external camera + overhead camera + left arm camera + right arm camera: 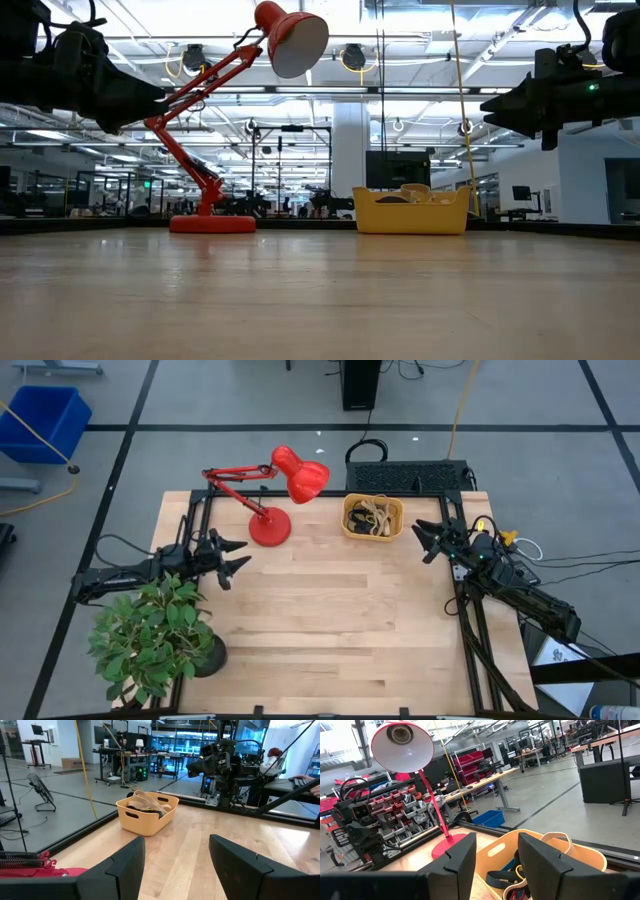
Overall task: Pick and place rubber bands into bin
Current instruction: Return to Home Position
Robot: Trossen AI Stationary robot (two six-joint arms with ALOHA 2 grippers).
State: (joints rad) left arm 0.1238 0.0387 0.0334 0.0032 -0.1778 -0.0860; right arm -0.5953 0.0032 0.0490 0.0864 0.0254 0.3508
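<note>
The rubber bands [372, 513] lie heaped in the orange-yellow bin [373, 536] at the far edge of the desk [330, 620], so homing well means retracting the left arm [130, 573] and right arm [520, 592], jaws open and empty, clear of the lamp [290, 475].

You are working in a robotics lab set inside a large, open industrial hall. Your light wooden surface [330, 630] sits in a black metal frame [470, 645], with a dark robot arm mounted at its left side [120, 575] and another at its right [520, 595]. Around it, the grey floor [250, 390] is marked off with black tape lines [250, 427]. Beyond the frame you can see an exposed ceiling of ducts and strip lights [420, 40], desks loaded with monitors and equipment [120, 752], racks of red parts drawers [470, 762], a standing floor fan [40, 790], and a person seated at a workstation [272, 762].
</note>
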